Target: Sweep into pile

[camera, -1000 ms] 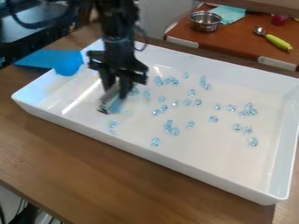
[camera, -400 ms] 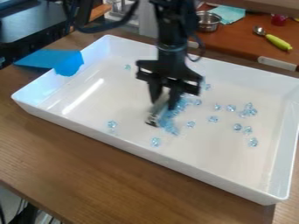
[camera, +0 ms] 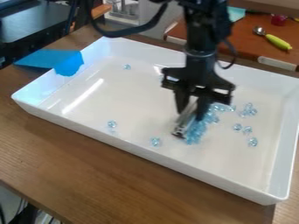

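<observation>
Inside the white tray (camera: 285,144), your gripper (camera: 192,109) clasps a slim sweeping tool (camera: 183,125) beside the bunched pale-blue beads (camera: 196,132), which could slip around its narrow end if you push too fast, leaving some behind.

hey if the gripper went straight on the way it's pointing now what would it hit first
The gripper points down: most likely the white tray's floor, through the silvery tool it holds, beside blue beads; any gap is hard to judge.
</observation>
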{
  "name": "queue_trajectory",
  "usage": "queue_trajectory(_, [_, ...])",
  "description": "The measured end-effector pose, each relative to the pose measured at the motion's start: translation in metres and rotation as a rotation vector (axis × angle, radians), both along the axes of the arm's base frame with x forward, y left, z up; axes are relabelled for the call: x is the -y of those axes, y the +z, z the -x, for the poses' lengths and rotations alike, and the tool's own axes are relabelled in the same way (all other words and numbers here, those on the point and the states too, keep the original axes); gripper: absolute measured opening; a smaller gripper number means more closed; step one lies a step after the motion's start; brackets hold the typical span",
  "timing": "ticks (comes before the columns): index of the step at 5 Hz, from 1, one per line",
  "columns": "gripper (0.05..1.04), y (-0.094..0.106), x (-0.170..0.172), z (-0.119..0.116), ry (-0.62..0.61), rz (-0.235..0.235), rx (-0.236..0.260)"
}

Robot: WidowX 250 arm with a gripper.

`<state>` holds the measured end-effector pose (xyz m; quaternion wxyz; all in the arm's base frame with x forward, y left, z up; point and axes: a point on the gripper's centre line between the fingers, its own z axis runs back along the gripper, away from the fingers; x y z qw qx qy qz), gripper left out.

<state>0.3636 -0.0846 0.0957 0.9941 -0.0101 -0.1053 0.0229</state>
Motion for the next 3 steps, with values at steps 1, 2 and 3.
queue_trajectory(1, [0.365, -0.001, 0.017, -0.004, -0.007, 0.009, 0.005])
queue_trajectory(2, [0.365, 0.003, 0.031, -0.006, -0.01, 0.018, 0.021])
queue_trajectory(3, [0.365, 0.016, 0.055, -0.009, -0.037, 0.044, 0.059])
